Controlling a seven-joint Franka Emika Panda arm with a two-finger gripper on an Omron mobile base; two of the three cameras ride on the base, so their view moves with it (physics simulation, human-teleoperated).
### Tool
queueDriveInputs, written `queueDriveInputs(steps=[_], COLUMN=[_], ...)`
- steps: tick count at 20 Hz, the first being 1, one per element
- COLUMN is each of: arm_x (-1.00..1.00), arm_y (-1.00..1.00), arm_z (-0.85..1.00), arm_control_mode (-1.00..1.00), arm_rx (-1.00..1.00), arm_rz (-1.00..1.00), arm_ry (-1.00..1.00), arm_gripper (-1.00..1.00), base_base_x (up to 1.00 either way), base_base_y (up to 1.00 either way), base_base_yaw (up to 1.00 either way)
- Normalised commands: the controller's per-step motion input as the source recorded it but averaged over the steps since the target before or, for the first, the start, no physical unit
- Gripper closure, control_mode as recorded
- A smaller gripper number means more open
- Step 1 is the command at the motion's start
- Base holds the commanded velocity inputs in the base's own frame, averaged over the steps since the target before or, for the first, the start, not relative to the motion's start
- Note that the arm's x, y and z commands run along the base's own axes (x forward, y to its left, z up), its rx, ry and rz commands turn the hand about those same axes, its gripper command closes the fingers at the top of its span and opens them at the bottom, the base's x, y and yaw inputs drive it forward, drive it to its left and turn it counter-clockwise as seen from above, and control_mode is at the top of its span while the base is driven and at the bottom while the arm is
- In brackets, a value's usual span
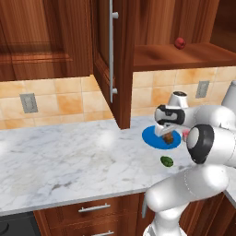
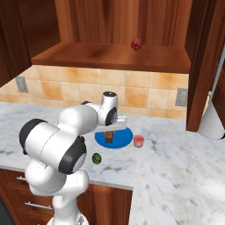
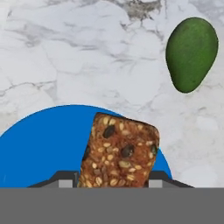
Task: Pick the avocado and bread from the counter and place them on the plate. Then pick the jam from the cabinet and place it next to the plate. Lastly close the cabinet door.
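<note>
holding the bread (image 3: 119, 151) between the tips of the gripper (image 3: 113, 181), right over the plate (image 3: 39, 144). putting bread down now. next: let go, then reach back from the plate for the avocado (image 3: 191, 54) on the counter (image 3: 65, 57).

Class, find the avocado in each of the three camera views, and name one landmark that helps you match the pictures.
Left base view: the avocado lies on the counter, right of centre, in front of the plate.
Right base view: left of centre, again in front of the plate.
Hand view: upper right, on marble off the plate.
Shared landmark: the blue plate carrying the bread.
</note>
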Motion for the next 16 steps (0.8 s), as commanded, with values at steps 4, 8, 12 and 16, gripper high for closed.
queueDriveInputs(steps=[4,8,12,16], arm_x=[0.4,0.36,0.23,0.13], arm_y=[0.0,0.0,-0.01,-0.04], arm_z=[0.0,-0.1,-0.22,-0.3], arm_control_mode=[-1.0,-1.0,-1.0,-1.0], arm_rx=[0.0,0.0,0.0,0.0], arm_rz=[0.08,0.09,0.1,0.12], arm_ry=[-0.01,-0.01,-0.02,-0.03], arm_gripper=[1.0,1.0,1.0,1.0], base_base_x=[0.0,0.0,0.0,0.0], base_base_y=[0.0,0.0,0.0,0.0], base_base_yaw=[0.0,0.0,0.0,0.0])
